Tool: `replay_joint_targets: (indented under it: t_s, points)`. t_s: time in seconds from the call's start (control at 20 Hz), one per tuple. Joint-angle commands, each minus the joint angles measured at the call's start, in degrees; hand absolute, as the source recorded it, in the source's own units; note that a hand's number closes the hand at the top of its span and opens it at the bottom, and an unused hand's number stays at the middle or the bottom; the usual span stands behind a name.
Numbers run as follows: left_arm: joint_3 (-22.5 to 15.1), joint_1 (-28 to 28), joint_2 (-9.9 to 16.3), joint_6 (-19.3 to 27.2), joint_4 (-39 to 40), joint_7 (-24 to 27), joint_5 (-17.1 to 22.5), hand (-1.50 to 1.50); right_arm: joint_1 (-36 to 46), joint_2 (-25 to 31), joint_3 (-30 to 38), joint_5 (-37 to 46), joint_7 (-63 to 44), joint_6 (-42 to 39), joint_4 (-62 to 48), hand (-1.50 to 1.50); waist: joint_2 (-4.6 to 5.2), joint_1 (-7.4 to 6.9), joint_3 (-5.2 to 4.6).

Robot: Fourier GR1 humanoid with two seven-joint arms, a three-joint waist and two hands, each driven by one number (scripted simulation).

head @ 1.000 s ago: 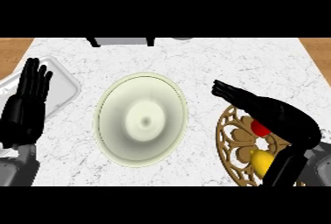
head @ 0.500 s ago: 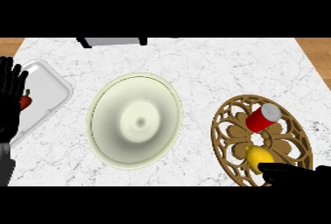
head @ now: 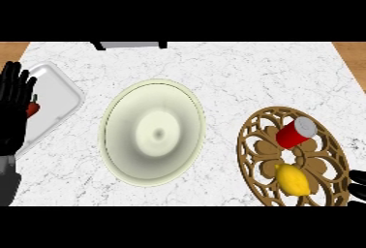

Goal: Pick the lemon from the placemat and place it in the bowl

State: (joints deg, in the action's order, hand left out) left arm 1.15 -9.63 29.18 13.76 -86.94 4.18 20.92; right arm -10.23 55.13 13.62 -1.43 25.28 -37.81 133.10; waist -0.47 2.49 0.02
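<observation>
I see the lemon (head: pixel 292 178) on the placemat (head: pixel 256 145) (beside a red can (head: pixel 295 132)); left robot hand (head: pixel 14 104) fingers straight, right robot hand's (head: pixel 357 183) unclear

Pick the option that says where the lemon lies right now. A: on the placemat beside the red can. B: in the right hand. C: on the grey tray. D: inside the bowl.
A: the lemon lies on the round brown placemat, just below the red can, while the bowl holds nothing.
</observation>
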Motion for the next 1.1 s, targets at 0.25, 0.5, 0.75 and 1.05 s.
replay_joint_targets:
  t_s: [0.25, 0.5, 0.75, 1.05]
  points:
    - [-0.41, -0.61, -1.12, -1.44, -0.56, -0.02, -0.13, 0.00, -1.29, 13.02, 7.37, 11.01, 6.24, -9.27, 0.86, -1.50, 0.27, -1.88, 0.07]
    - [-0.23, -2.39, -0.87, -0.72, 0.07, -1.70, -1.78, 0.00, -6.45, 13.06, 5.30, 20.04, 12.43, -6.01, -1.80, -1.50, 0.38, -1.90, 0.12]
    - [0.48, -5.64, -1.77, -1.12, 1.69, -2.37, -1.98, 0.00, -8.20, 11.92, -2.91, 29.79, 16.36, 3.41, -6.23, -1.50, 0.60, -2.58, 0.11]
    - [1.71, -4.71, -2.60, -3.83, 3.35, -1.02, -2.29, 0.00, -4.20, 10.66, -11.04, 33.17, 11.04, 4.32, -6.90, -1.50, 0.57, -2.81, -0.01]
